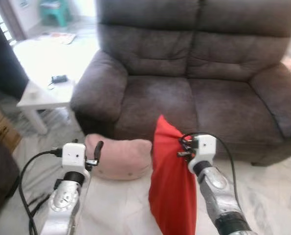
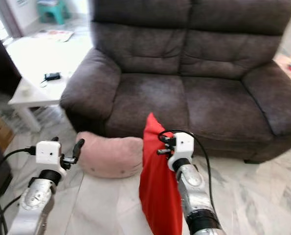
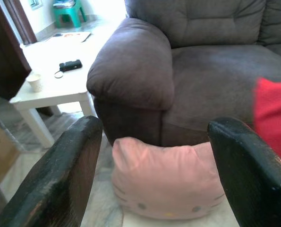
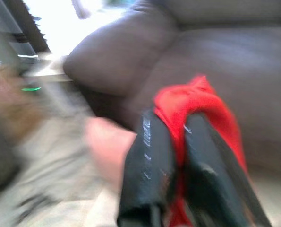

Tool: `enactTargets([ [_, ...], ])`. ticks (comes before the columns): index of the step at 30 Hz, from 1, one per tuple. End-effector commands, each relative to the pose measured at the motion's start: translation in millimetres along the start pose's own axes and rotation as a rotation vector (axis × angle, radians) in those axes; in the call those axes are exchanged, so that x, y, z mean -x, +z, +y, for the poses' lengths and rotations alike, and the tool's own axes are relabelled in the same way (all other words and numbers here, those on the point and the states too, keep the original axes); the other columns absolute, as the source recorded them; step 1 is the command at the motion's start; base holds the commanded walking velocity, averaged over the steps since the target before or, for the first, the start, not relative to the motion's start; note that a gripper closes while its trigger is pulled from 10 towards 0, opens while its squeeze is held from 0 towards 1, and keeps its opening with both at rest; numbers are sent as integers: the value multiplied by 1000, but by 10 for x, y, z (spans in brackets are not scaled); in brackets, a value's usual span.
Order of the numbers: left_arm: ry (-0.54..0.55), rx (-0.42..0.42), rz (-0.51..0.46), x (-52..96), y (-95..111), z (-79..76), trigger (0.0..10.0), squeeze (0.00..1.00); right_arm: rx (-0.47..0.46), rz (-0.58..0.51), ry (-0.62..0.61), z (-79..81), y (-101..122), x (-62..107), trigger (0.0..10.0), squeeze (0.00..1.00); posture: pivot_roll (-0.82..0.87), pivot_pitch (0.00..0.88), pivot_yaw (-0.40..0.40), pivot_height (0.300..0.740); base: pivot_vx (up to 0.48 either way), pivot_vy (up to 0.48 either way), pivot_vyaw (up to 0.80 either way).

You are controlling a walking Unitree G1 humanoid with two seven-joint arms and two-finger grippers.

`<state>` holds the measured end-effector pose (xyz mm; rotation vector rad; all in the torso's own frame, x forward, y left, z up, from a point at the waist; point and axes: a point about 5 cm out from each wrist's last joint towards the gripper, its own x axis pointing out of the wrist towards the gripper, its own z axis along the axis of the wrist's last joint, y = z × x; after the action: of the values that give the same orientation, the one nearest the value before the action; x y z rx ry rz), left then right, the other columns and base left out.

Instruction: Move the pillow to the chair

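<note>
A red pillow (image 1: 170, 186) hangs upright in front of the brown sofa (image 1: 199, 73), held off the floor. My right gripper (image 4: 178, 142) is shut on its top corner, and the red cloth (image 4: 197, 104) bunches between the two black fingers. A pink pillow (image 1: 121, 157) with a cat face lies on the floor against the sofa's front, also seen as the pink pillow (image 3: 166, 182) in the left wrist view. My left gripper (image 1: 97, 149) stands open just left of the pink pillow, holding nothing.
A white low table (image 1: 42, 73) with a small black device (image 1: 59, 79) stands left of the sofa. A cardboard box (image 1: 1, 127) sits at the far left. Black cables (image 1: 25, 186) trail by my left arm. Marble floor (image 1: 267, 191) lies before the sofa.
</note>
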<state>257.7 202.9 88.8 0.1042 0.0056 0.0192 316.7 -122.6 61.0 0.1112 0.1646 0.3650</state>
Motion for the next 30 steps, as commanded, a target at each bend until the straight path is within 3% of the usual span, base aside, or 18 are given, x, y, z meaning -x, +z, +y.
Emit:
enactTargets([
  [1, -60, 35, -34, -42, 129, -65, 10000, 0, 92, -134, 68, -75, 400, -64, 10000, 0, 89, 14, -12, 740, 0, 0, 0],
  [3, -131, 54, -20, -22, 154, -55, 10000, 0, 168, -113, 174, -56, 442, -54, 10000, 0, 89, 14, -12, 740, 0, 0, 0],
  [6, -176, 37, -4, -2, 164, -38, 10000, 0, 208, -102, 224, -52, 465, -44, 10000, 0, 92, 16, -15, 740, 0, 0, 0],
  [8, -262, 2, 29, 44, 201, 23, 10000, 0, 312, -57, 328, -50, 478, -18, 10000, 0, 96, 17, -15, 740, 0, 0, 0],
  [14, -428, -31, 77, 154, 275, 41, 10000, 0, 400, 27, 486, -57, 420, 66, 10000, 0, 101, 16, -16, 740, 0, 0, 0],
  [20, -570, -96, 142, 298, 294, 68, 10000, 0, 430, 78, 596, -37, 381, 139, 10000, 0, 105, 11, -16, 740, 0, 0, 0],
  [25, -756, -125, 253, 557, 269, 81, 10000, 0, 415, 111, 710, -24, 376, 217, 10000, 0, 115, 15, -17, 740, 0, 0, 0],
  [27, -862, -168, 342, 738, 199, 80, 10000, 0, 406, 115, 739, -14, 395, 228, 10000, 0, 115, 16, -16, 740, 0, 0, 0],
  [28, -862, -168, 342, 738, 199, 80, 10000, 0, 406, 115, 739, -14, 395, 228, 10000, 0, 115, 16, -16, 740, 0, 0, 0],
  [30, -992, -189, 441, 952, 124, 50, 10000, 0, 400, 115, 770, -2, 411, 242, 10000, 0, 122, 20, -16, 740, 0, 0, 0],
])
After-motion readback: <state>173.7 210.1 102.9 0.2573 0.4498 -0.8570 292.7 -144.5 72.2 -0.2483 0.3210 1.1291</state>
